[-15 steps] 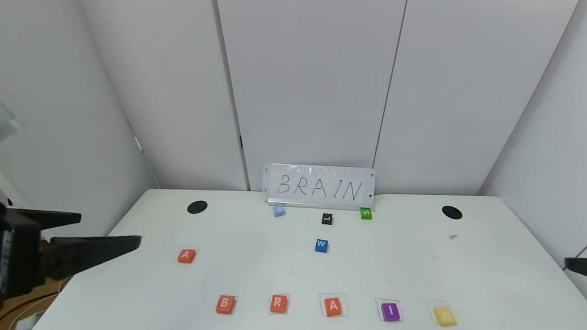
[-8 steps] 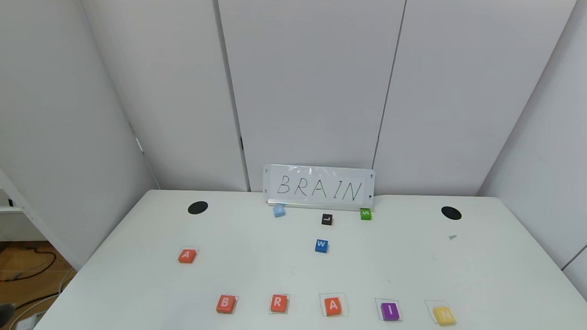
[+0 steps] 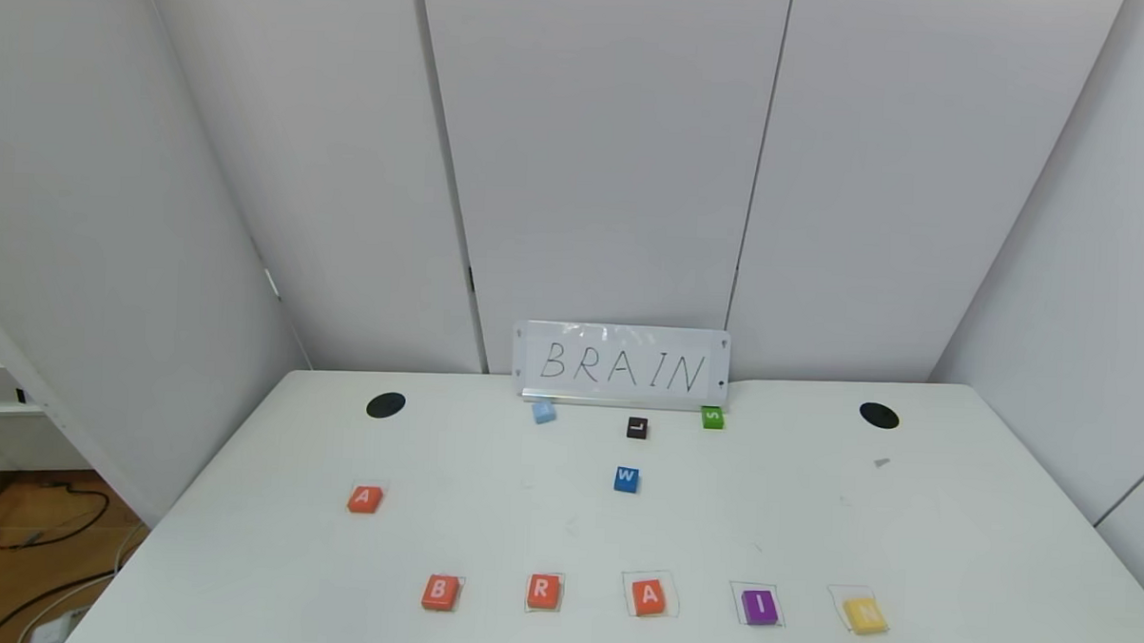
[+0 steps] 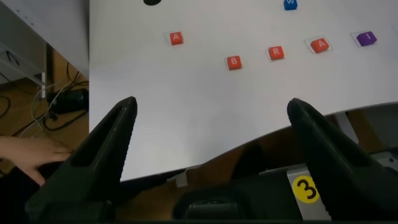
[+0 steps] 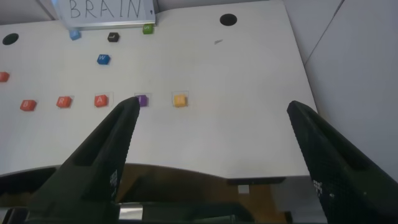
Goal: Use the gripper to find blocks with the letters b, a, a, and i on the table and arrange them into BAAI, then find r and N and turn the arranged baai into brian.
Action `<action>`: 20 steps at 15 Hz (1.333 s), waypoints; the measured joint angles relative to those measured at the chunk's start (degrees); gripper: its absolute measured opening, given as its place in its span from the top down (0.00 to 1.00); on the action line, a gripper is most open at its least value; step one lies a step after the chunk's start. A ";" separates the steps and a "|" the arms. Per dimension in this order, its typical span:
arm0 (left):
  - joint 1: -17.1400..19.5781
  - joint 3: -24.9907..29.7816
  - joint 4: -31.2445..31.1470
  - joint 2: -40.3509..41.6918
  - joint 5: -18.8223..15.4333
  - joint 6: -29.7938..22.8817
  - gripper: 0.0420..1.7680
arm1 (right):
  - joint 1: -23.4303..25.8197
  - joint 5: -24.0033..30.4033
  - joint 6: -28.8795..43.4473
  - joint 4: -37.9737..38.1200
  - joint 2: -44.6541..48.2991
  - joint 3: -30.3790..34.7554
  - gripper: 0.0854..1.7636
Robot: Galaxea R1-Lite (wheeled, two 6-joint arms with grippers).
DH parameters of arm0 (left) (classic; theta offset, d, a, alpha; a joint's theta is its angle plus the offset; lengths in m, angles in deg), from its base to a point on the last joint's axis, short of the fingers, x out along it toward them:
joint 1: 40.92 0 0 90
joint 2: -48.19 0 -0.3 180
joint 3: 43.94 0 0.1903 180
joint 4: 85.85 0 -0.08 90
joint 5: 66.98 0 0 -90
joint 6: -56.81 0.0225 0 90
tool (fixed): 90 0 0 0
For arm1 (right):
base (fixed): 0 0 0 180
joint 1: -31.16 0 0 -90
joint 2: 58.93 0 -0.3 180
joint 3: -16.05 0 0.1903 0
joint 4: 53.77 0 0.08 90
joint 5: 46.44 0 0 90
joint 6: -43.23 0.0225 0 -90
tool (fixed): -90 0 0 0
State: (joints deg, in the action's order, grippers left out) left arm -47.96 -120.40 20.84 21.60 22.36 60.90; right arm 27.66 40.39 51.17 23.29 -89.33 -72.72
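On the white table [image 3: 565, 531] a front row reads, left to right, orange-red B [image 3: 439, 592], orange-red R [image 3: 543, 592], orange-red A [image 3: 649, 596], purple I [image 3: 760, 607] and yellow N [image 3: 865, 614]. A second orange-red A [image 3: 364, 498] lies apart at the left. Both arms are out of the head view. My left gripper [image 4: 211, 109] is open and empty, pulled back past the table's front edge. My right gripper [image 5: 211, 109] is open and empty, also back from the front edge. The row also shows in the left wrist view, B [image 4: 234, 62], and in the right wrist view, N [image 5: 180, 100].
A BRAIN sign [image 3: 622, 365] stands at the back. Before it lie a pale blue block [image 3: 543, 412], a black L block [image 3: 637, 427], a green S block [image 3: 712, 417] and a blue W block [image 3: 626, 479]. Two black holes [image 3: 385, 404] sit at the back corners.
Both grippers have left the head view: the left from the left edge, the right from the right edge. The blocks have not moved.
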 joint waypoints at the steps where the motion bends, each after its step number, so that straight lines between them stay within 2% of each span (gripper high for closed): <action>1: 0.30 0.80 -0.99 1.90 -0.12 0.11 0.03 | 0.34 0.05 -0.04 0.52 1.72 0.38 0.03; 10: 6.30 9.44 -4.39 15.90 -1.19 1.65 0.03 | 2.51 -0.06 -2.24 6.77 17.92 7.13 0.03; 15: 6.84 13.19 -6.13 23.76 -1.00 1.38 0.03 | 3.43 -0.66 -3.54 8.22 25.53 11.02 0.03; 20: 6.89 13.87 -8.84 26.38 -0.56 -0.60 0.03 | 3.50 -0.90 -3.91 8.77 29.81 12.35 0.03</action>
State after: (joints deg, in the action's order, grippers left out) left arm -41.07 -106.53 12.00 47.98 21.80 60.30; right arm 31.16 39.49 47.26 32.06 -59.52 -60.37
